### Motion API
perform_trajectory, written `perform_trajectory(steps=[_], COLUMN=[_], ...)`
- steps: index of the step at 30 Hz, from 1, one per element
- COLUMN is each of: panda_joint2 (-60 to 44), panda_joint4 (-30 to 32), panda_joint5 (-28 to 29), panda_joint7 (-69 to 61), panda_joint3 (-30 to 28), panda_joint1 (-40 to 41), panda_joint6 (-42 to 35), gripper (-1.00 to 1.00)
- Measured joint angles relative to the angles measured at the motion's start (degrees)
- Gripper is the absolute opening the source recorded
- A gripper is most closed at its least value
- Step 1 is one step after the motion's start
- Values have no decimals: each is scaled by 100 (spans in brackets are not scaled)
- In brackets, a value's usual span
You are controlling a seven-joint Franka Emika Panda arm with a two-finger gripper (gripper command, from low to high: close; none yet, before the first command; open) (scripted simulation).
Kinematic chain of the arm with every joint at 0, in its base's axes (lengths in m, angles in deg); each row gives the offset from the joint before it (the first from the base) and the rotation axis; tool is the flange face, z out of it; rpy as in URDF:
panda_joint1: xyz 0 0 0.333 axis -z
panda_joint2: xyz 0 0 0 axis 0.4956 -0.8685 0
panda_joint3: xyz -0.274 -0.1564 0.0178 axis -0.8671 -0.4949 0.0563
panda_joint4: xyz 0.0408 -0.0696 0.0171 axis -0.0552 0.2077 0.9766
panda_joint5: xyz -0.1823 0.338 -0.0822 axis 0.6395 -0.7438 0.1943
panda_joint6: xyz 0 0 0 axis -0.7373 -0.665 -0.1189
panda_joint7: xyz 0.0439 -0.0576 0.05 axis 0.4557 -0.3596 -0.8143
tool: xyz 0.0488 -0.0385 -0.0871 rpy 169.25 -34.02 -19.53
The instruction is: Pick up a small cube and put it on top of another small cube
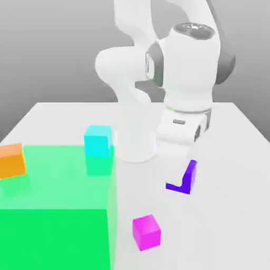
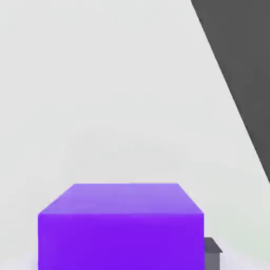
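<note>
Exterior view: the gripper [image 1: 176, 167] pinches the small violet cube [image 1: 190, 178], apparently so it can be carried. Nearest to it, past bare white table [image 1: 221, 221], lies the magenta cube [image 1: 146, 232], a likely base. Farther off, the large green block [image 1: 58, 237] walls one side, bearing the cyan cube [image 1: 98, 141] and, farthest, the orange cube [image 1: 11, 161].

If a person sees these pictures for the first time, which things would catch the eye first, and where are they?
Probably the big green block comes first, filling the lower corner at the exterior view's left, with a cyan cube and an orange cube on top. Next, the small magenta cube stands out beside it, and the violet cube at the gripper.
</note>
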Motion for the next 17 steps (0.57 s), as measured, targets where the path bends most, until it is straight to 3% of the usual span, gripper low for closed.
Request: perform_trajectory(steps=[9,13,14,17], panda_joint2=[1799,1731,1682,1682], panda_joint4=[-372,125,247,247], panda_joint5=[351,415,422,422], panda_joint7=[1554,1692,1694,1693], panda_joint3=[-314,-390,-403,-403], panda_joint1=[1389,1570,1582,1582], panda_joint6=[-2160,-1596,-1425,-1425], gripper=[-100,-100,100,100])
